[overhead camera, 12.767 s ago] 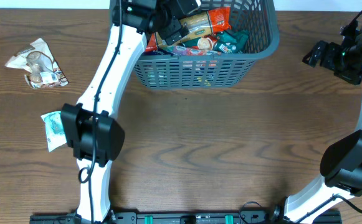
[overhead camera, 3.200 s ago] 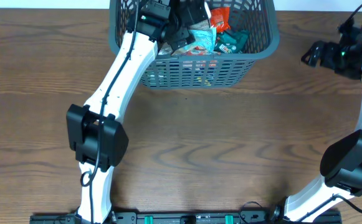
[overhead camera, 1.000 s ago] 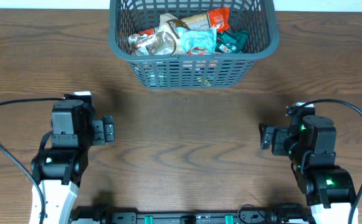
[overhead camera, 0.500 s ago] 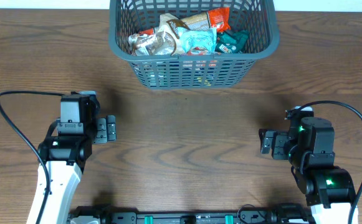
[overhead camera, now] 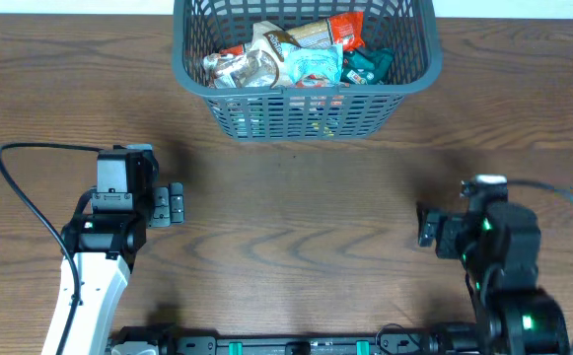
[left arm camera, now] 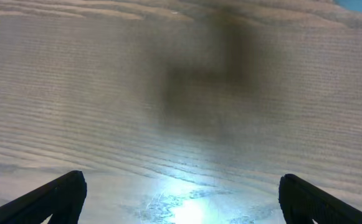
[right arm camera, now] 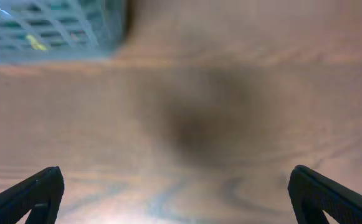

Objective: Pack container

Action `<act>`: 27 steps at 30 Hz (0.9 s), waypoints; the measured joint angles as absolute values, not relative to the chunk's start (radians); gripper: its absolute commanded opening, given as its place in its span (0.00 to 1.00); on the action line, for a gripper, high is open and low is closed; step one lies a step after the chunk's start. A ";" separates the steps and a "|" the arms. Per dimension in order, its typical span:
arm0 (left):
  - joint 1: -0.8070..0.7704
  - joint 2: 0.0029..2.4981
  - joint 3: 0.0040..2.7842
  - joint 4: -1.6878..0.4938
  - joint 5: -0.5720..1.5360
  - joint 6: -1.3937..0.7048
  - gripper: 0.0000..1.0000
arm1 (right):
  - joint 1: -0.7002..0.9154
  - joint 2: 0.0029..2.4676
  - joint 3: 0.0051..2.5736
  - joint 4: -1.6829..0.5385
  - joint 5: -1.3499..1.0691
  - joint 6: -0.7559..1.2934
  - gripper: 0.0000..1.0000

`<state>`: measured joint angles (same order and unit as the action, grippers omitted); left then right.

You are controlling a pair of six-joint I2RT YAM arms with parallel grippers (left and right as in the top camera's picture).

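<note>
Nearest the robot's side, the left arm sits folded to the near left of the basket, a black cable looping out beside it. The right arm is folded to the basket's near right. Both point inward over bare wood counter. The left jaws stand wide apart with nothing between them, their dark fingertips at the bottom corners of the wrist view over a blurred shadow on the grain. The right jaws are likewise spread and empty, fingertips low in the frame. From the right wrist, a blurred corner of the basket shows further off at upper left. The dark grey slatted basket stands upright at the far edge of the counter, well apart from both arms. Inside it lie a clear bag of brown snacks at the left, a light blue packet in the middle, a teal packet to the right, and a tan packet with orange-red ends behind them.
</note>
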<state>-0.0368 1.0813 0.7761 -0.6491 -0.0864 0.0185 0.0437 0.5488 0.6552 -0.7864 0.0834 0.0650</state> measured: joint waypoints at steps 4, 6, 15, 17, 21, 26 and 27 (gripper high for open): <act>-0.037 1.081 0.776 -0.648 -0.087 0.019 0.99 | 0.044 0.325 0.527 -0.711 0.051 0.051 0.99; -0.037 1.081 0.776 -0.648 -0.087 0.019 0.99 | 0.044 0.223 0.443 -0.665 0.038 0.047 0.99; -0.037 1.081 0.776 -0.648 -0.087 0.019 0.99 | 0.044 0.015 0.158 -0.220 0.046 0.040 0.99; -0.037 1.081 0.776 -0.648 -0.086 0.019 0.99 | 0.044 0.013 0.122 -0.163 0.055 0.040 0.99; -0.037 1.081 0.776 -0.648 -0.086 0.019 0.99 | 0.044 0.012 0.075 -0.154 0.069 0.040 0.99; -0.037 1.081 0.776 -0.648 -0.087 0.019 0.99 | 0.044 0.012 0.053 -0.168 0.070 0.031 0.99; -0.037 1.081 0.776 -0.648 -0.086 0.019 0.99 | 0.044 0.012 0.053 -0.168 0.070 0.029 0.99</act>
